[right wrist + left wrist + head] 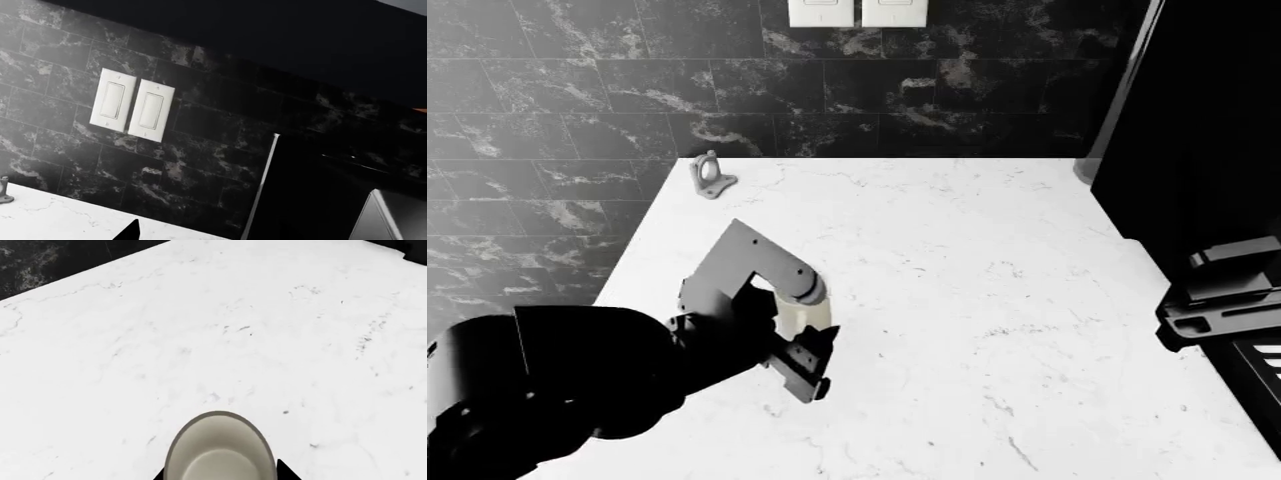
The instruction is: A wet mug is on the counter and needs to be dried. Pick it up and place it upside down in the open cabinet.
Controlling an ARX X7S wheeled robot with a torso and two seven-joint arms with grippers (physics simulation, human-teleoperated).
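The cream-white mug (220,450) sits between my left gripper's two black fingertips (283,471), its open mouth facing the wrist camera. In the head view the mug (806,308) is at the counter's front left, and my left gripper (806,345) is closed around it, low over the white veined counter (988,280). I cannot tell whether the mug rests on the counter or is just above it. My right gripper (1225,298) hangs at the right edge, away from the mug. Both of its fingertips (130,231) show, far off centre. The open cabinet is out of view.
A tiny grey metal trinket (710,175) stands at the counter's back left corner, also seen in the right wrist view (4,191). Two white switch plates (858,12) are on the black marble wall. A tall black unit (1201,120) borders the counter's right side.
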